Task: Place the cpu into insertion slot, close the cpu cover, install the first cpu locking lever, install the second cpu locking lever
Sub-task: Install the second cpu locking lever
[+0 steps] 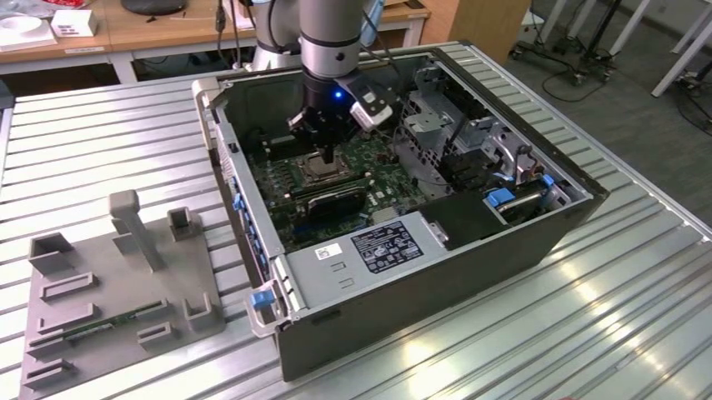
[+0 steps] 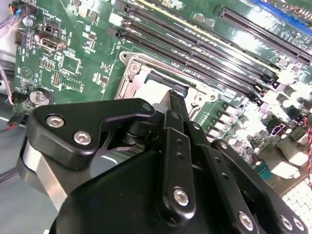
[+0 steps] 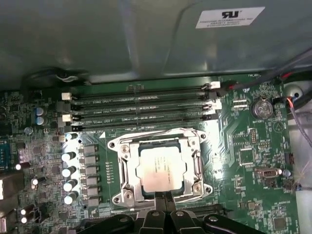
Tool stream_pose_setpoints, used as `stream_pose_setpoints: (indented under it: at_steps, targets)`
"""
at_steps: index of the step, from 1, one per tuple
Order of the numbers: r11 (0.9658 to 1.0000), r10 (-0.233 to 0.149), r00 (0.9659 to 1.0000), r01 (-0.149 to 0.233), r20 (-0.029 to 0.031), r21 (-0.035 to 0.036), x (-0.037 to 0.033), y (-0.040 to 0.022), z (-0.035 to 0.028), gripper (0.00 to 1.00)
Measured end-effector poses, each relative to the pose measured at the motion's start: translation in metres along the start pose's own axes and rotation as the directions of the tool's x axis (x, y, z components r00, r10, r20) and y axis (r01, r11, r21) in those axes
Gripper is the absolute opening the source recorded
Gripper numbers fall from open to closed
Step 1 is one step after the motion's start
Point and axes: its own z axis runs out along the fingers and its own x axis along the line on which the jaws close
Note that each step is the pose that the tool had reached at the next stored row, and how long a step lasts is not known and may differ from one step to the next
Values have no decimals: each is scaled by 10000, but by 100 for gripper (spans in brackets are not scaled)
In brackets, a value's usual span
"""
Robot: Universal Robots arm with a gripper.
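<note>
Inside the PC case, the cpu is seen seated in its socket w/ the cpu cover lowered around it. Gripper is held at the cover's edge; fingers are shut on nothing. Chip is judged light, stiff, fragile; edges only.

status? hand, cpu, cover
Hand low over the socket edge inside the case. cpu lying flat in the socket. cpu cover down around it, framing the chip. Nothing between hand and socket.
</note>
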Motion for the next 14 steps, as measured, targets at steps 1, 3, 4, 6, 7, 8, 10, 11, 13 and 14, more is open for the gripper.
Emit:
stream_pose_setpoints:
  at_steps: [1, 3, 4, 6, 7, 8, 10, 11, 13, 14]
  targets:
    - [10000, -91, 10000, 91, -5, -4, -1, 0, 2, 10]
    - [9994, -352, 9994, 352, -16, -17, -1, 0, 9, 10]
    - [9988, -495, 9988, 495, -22, -26, -2, 0, 13, 10]
    - [9970, -773, 9970, 773, -33, -41, -2, -1, 19, 10]
    - [9961, -876, 9961, 876, -37, -46, -4, -1, 20, 10]
    - [9954, -959, 9954, 959, -38, -54, -6, 0, 21, 10]
    - [9943, -1068, 9943, 1068, -29, -75, -11, 1, 24, 10]
    - [9939, -1097, 9940, 1097, -26, -82, -14, 2, 24, 10]
    - [9939, -1100, 9939, 1100, -19, -96, -15, 8, 25, 10]
    - [9939, -1100, 9939, 1100, -18, -98, -15, 14, 26, 10]
